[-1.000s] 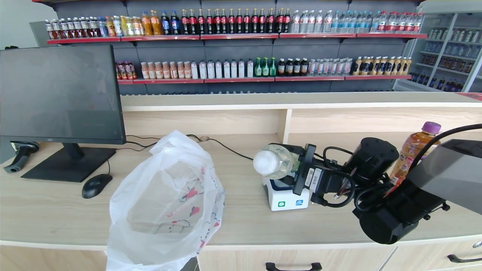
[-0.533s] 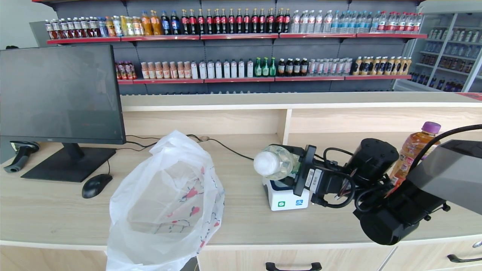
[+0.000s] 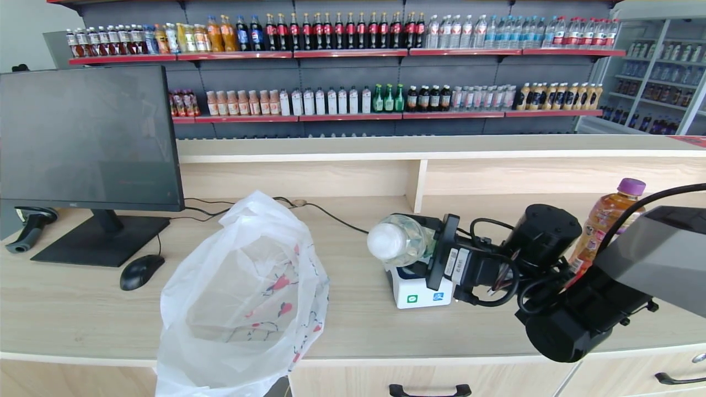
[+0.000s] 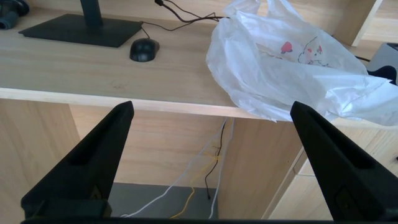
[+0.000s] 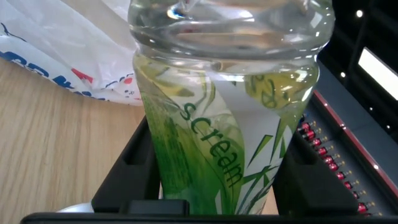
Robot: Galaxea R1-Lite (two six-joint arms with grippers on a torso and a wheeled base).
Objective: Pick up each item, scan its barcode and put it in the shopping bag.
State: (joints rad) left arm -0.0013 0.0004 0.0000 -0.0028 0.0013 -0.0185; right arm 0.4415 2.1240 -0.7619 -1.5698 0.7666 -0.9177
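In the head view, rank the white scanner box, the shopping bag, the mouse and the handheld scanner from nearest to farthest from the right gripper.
1. White scanner box, directly under the right gripper.
2. Shopping bag, to the left at the front edge.
3. Mouse, farther left.
4. Handheld scanner, at the far left.
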